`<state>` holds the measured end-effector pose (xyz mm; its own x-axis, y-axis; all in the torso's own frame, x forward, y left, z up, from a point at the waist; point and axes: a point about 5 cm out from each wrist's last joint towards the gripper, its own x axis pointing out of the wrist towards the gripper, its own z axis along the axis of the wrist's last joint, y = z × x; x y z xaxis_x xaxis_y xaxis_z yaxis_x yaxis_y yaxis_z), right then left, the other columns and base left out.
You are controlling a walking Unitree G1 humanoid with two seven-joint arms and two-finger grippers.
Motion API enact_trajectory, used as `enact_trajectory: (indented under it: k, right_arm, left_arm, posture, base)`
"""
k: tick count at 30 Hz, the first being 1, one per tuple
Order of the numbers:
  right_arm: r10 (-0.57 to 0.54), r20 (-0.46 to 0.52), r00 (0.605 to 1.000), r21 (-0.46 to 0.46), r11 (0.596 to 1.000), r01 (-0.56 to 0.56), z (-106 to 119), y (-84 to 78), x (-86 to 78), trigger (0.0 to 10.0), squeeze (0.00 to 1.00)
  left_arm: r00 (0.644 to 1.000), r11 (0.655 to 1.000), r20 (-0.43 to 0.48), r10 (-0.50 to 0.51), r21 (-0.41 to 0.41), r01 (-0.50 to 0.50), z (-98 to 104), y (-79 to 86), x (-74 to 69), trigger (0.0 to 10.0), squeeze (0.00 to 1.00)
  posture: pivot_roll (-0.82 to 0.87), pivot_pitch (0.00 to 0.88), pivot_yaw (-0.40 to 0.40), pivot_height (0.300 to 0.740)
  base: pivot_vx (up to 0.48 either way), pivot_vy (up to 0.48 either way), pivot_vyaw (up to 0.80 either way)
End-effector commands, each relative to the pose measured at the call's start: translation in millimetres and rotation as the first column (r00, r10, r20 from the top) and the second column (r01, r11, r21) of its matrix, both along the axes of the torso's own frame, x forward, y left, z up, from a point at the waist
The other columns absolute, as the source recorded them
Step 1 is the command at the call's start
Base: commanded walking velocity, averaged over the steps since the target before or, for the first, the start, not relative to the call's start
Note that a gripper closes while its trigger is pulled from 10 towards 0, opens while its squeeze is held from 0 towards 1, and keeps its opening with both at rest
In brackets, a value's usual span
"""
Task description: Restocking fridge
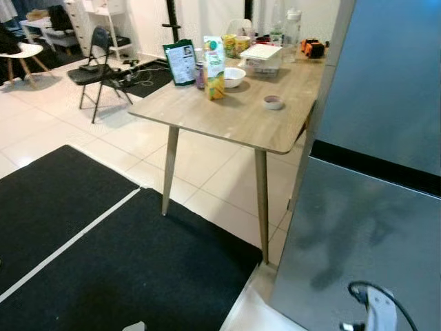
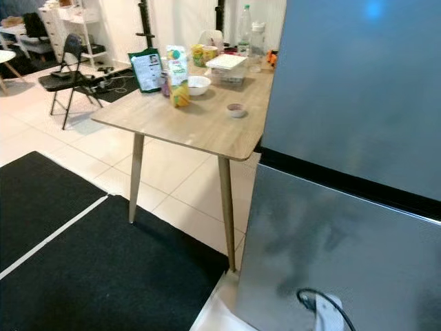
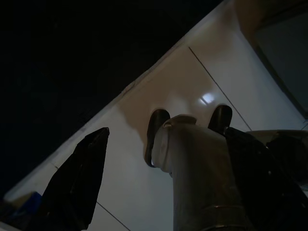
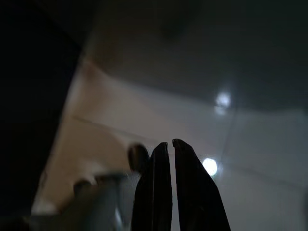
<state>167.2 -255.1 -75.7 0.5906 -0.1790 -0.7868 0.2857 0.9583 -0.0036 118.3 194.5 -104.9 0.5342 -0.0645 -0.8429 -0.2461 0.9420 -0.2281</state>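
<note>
Grey steel of the fridge (image 1: 375, 207) at three o'clock in the head view, both doors shut, a dark seam between upper and lower. Nothing stocked yet, by the look of it: likely the approach stage, with the goods to fetch first. Stock waiting at twelve o'clock on the wooden table (image 1: 234, 121) just beside the fridge: juice carton (image 1: 214, 67) upright, white bowl (image 1: 234, 76) touching or nearly touching it, green packet (image 1: 180, 62) propped toward eleven, roll of tape apart toward one, bottles (image 1: 293, 26) along the far edge. Probably set there within easy reach of the door.

Left gripper (image 3: 166, 132) hanging low over pale floor tile, fingers spread wide, empty. Right gripper (image 4: 171, 144) likewise pointing at the floor, fingers nearly closed on nothing. Arms down, presumably kept idle for walking.

Black mat (image 1: 103, 269) at seven o'clock, folding chair (image 1: 96, 69) at ten.
</note>
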Motion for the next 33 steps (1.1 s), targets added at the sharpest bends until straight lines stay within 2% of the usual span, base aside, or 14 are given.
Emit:
enact_trajectory:
  k: [1,3,5,9,11,12,13,14,17,21,26,33]
  right_arm:
    - [0.007,-0.047,0.999,0.026,1.000,-0.005,-6,0.2,-13.2,10.0,0.00]
    - [0.056,-0.121,0.991,0.049,0.998,-0.051,-15,4.5,-34.2,10.0,0.00]
    - [0.102,-0.165,0.981,0.051,0.994,-0.095,-20,8.2,-44.7,10.0,0.00]
    - [0.171,-0.182,0.968,0.048,0.985,-0.165,-21,13.4,-45.7,10.0,0.00]
    - [0.171,-0.182,0.968,0.048,0.985,-0.165,-21,13.4,-45.7,10.0,0.00]
    - [0.235,-0.198,0.952,0.042,0.972,-0.231,-22,16.9,-46.8,10.0,0.00]
    - [0.235,-0.198,0.952,0.042,0.972,-0.231,-22,16.9,-46.8,10.0,0.00]
    - [0.275,-0.211,0.938,0.035,0.961,-0.274,-23,19.1,-48.3,10.0,0.00]
    - [0.285,-0.215,0.934,0.026,0.958,-0.287,-23,21.4,-47.5,10.0,0.00]
    - [0.381,-0.237,0.894,0.012,0.921,-0.389,-25,28.6,-48.9,10.0,0.00]
    - [0.400,-0.265,0.877,0.022,0.912,-0.409,-28,30.3,-57.6,10.0,0.00]
    - [0.404,-0.274,0.873,0.018,0.910,-0.415,-28,28.4,-59.3,10.0,0.00]
  left_arm:
    - [1.000,0.999,-0.025,-0.019,0.035,0.019,-2,1.0,-4.1,10.0,0.00]
    - [0.998,0.994,-0.047,-0.050,0.096,0.054,-2,5.3,-5.4,10.0,0.00]
    - [0.995,0.988,-0.066,-0.077,0.131,0.086,-2,7.2,-5.9,10.0,0.00]
    - [0.992,0.982,-0.074,-0.104,0.152,0.114,-2,7.5,-4.6,10.0,0.00]
    - [0.992,0.982,-0.074,-0.104,0.152,0.114,-2,7.5,-4.6,10.0,0.00]
    - [0.991,0.981,-0.074,-0.109,0.154,0.119,-2,7.5,-5.2,10.0,0.00]
    - [0.991,0.981,-0.074,-0.109,0.154,0.119,-2,7.5,-5.2,10.0,0.00]
    - [0.991,0.980,-0.079,-0.111,0.158,0.122,-2,8.1,-7.0,10.0,0.00]
    - [0.990,0.979,-0.092,-0.108,0.163,0.122,-3,10.5,-12.9,10.0,0.00]
    - [0.989,0.978,-0.104,-0.101,0.169,0.118,-4,13.7,-20.0,10.0,0.00]
    - [0.989,0.978,-0.108,-0.105,0.169,0.123,-5,12.5,-22.6,10.0,0.00]
    - [0.988,0.979,-0.098,-0.115,0.159,0.130,-5,9.0,-19.7,10.0,0.00]
  posture:
    - [-0.09,0.000,0.019,0.740]
    - [-0.09,0.000,0.022,0.740]
    - [-0.10,0.000,0.023,0.740]
    - [-0.09,0.000,0.021,0.740]
    - [-0.09,0.000,0.021,0.740]
    - [-0.09,0.000,0.024,0.740]
    - [-0.09,0.000,0.024,0.740]
    - [-0.08,0.000,0.023,0.740]
    - [-0.07,0.001,0.025,0.740]
    - [-0.07,0.011,0.027,0.740]
    - [-0.07,0.015,0.023,0.740]
    - [-0.07,0.006,0.025,0.740]
  base:
    - [0.000,0.000,0.00]
    - [0.000,0.000,0.00]
    - [0.000,0.000,0.00]
    - [0.000,0.000,0.00]
    - [0.000,0.000,0.00]
    - [0.000,0.000,0.00]
    - [0.000,0.000,0.00]
    - [0.000,0.000,0.00]
    - [0.000,0.000,0.00]
    - [0.000,0.000,0.00]
    - [0.000,0.000,0.00]
    - [0.000,0.000,0.00]
